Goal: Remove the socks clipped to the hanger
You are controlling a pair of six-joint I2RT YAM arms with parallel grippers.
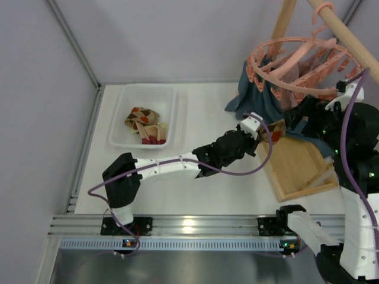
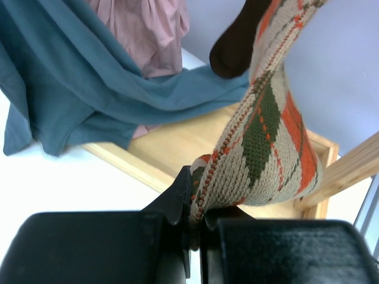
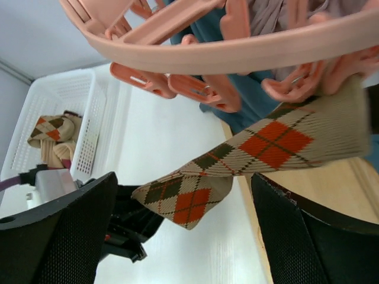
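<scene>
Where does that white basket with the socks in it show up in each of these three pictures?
Top external: white basket in the upper left.
Left wrist: not in it.
Right wrist: at the left edge.
Shared landmark: the teal cloth, seen in all three.

Free lane: bare table [image 1: 207, 106] btwn white basket [image 1: 148, 87] and wooden tray [image 1: 296, 171], though left arm [image 1: 172, 167] lies across its near part. Under hanger [image 3: 237, 53] it's tight: clips [image 3: 204, 94] dangle off the ring, and argyle sock [image 3: 260, 142] stretches diagonally from left gripper [image 2: 194, 220] up to the clips, crossing the gap btwn the wide-spread fingers of right gripper [image 3: 183, 183]. Teal cloth [image 2: 89, 89] and pink garment [image 2: 148, 29] hang just behind. Tray rim sits below, wooden pole [image 1: 349, 35] overhead.
</scene>
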